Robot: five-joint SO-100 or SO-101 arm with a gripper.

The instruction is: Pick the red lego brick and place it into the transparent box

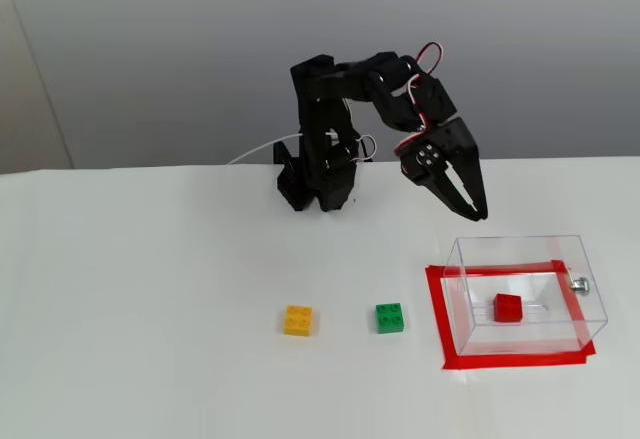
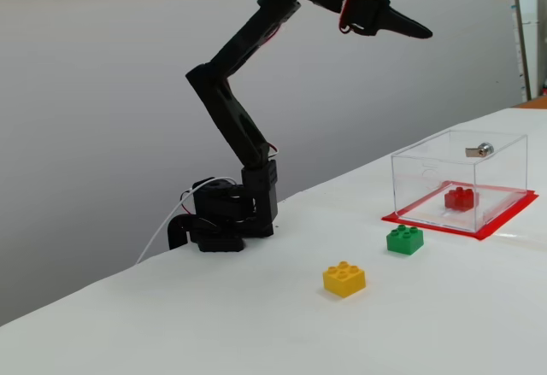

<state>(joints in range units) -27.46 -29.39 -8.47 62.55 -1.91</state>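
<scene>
The red lego brick [image 1: 508, 308] [image 2: 461, 197] lies on the floor of the transparent box [image 1: 460, 259] [image 2: 427, 170], held by nothing. The box stands on a red tape frame at the right of the table in both fixed views. My gripper [image 1: 480, 214] [image 2: 425, 32] hangs high in the air, up and to the left of the box and well clear of its rim. Its black fingers come together to a point with nothing between them.
A green brick [image 1: 390, 317] [image 2: 404, 239] sits just left of the box, and a yellow brick [image 1: 298, 320] [image 2: 344, 278] further left. The arm's base [image 1: 315, 184] [image 2: 222, 221] stands at the back. A silver knob [image 1: 579, 284] sticks out of the box's right wall.
</scene>
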